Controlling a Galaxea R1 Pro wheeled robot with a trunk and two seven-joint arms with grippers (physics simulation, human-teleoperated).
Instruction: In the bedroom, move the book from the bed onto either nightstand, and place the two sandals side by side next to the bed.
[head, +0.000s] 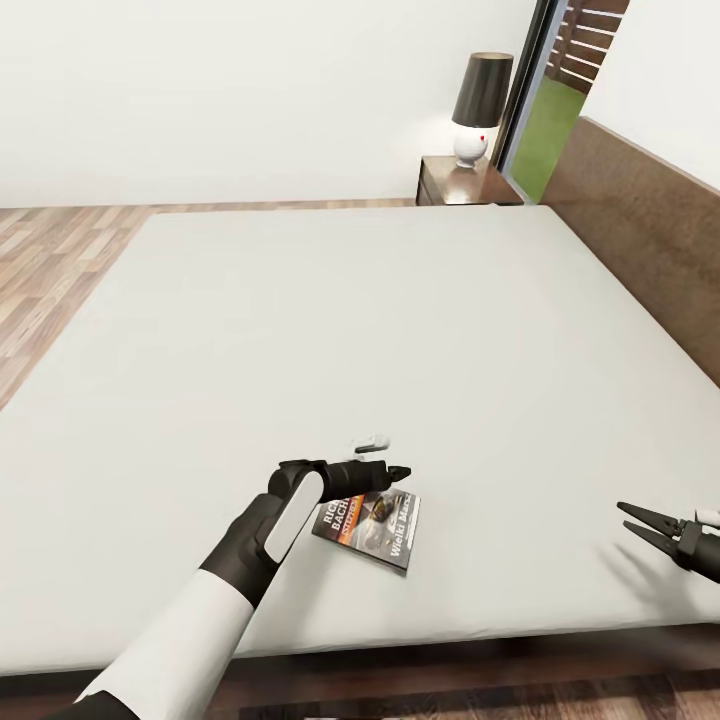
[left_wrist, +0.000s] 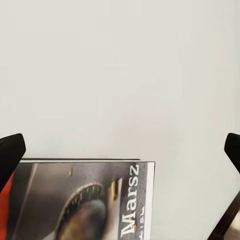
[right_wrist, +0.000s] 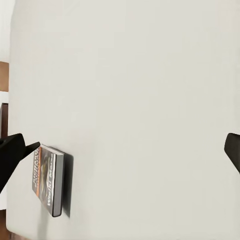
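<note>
there, book (head: 368, 527) near bed (head: 400, 330) edge — left tool (head: 385, 478) spread above.

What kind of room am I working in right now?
Most likely a bedroom: a large bed with a pale mattress and dark wooden headboard, and a nightstand at its far corner carrying a black-shaded lamp. A book lies on the mattress.

White forearm, black tapered fingers (head: 398, 472)

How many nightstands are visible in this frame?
1: a nightstand at the bed's far side beside the headboard, with a lamp on it. Another may lie outside the view.
</note>
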